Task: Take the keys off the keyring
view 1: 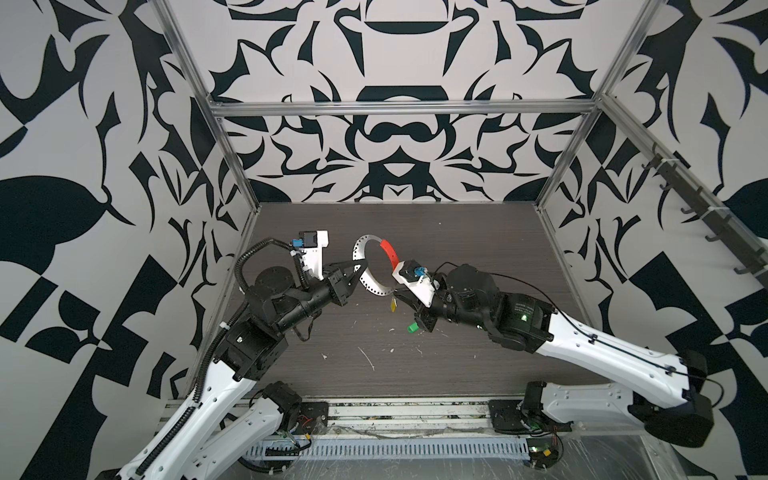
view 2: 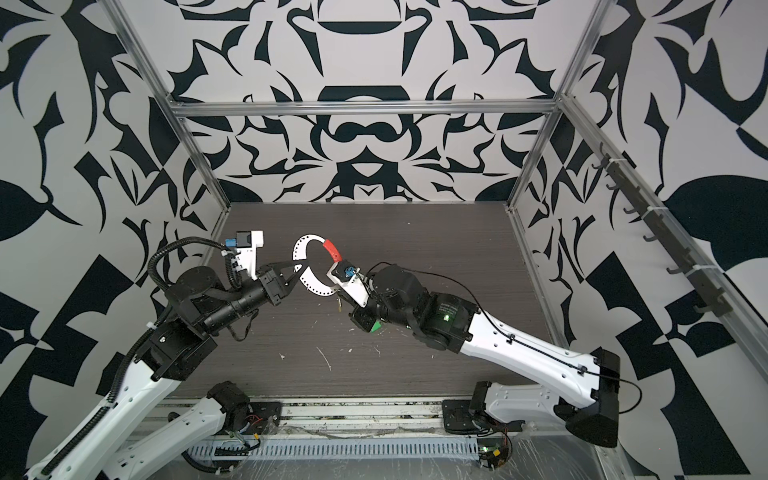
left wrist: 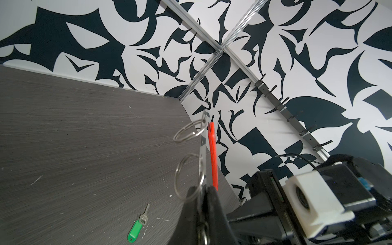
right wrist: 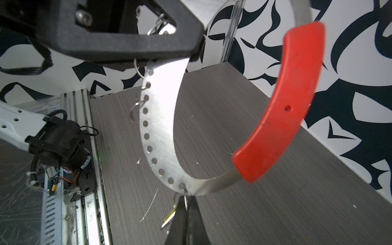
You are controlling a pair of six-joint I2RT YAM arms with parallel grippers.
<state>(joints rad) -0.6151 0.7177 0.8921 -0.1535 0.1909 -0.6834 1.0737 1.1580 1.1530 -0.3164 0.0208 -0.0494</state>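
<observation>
Pinching the keyring (right wrist: 159, 118) by its perforated metal band, my left gripper (left wrist: 204, 193) is closed tight on it and holds it above the table (view 1: 457, 270), with the red sleeve (right wrist: 282, 101) on the far side from that grip. My right gripper (right wrist: 186, 201) is clamped on the split ring of the yellow key (view 1: 393, 306), which hangs from the band's lowest hole. The green key (left wrist: 135, 228) lies loose on the table beside my right arm.
</observation>
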